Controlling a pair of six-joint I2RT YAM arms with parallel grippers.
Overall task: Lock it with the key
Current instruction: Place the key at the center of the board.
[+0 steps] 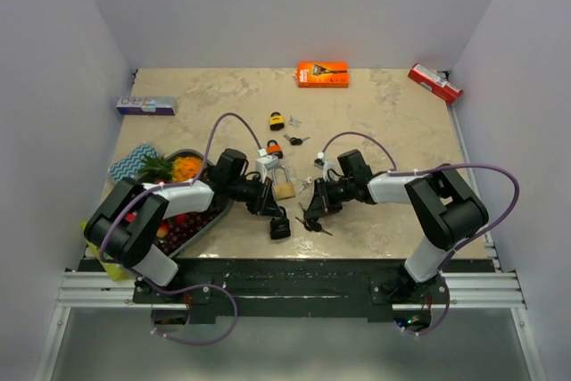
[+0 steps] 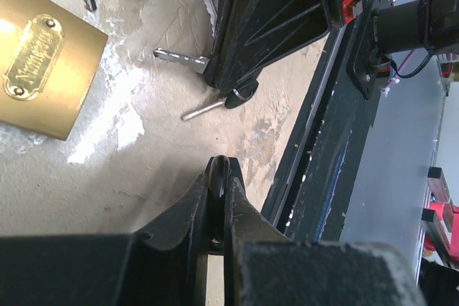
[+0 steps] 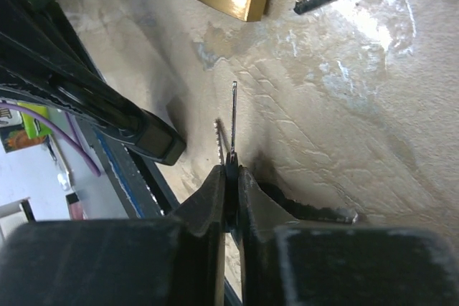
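One grey metal key [image 3: 234, 116]: pinched edge-on in right fingers [image 3: 208, 198], fully closed.
Left fingers [image 2: 193, 206]: closed on black padlock's shackle over beige desk [image 2: 143, 170].

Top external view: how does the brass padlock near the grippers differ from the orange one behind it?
The brass padlock is clearly larger than the orange padlock. The brass padlock is gold-coloured, the orange padlock orange and black. The brass padlock lies nearer the robot; the orange padlock lies farther back. Both lie ungripped on the table.

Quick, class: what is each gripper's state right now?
Left gripper: closed on the black padlock's shackle.
Right gripper: closed on a key.
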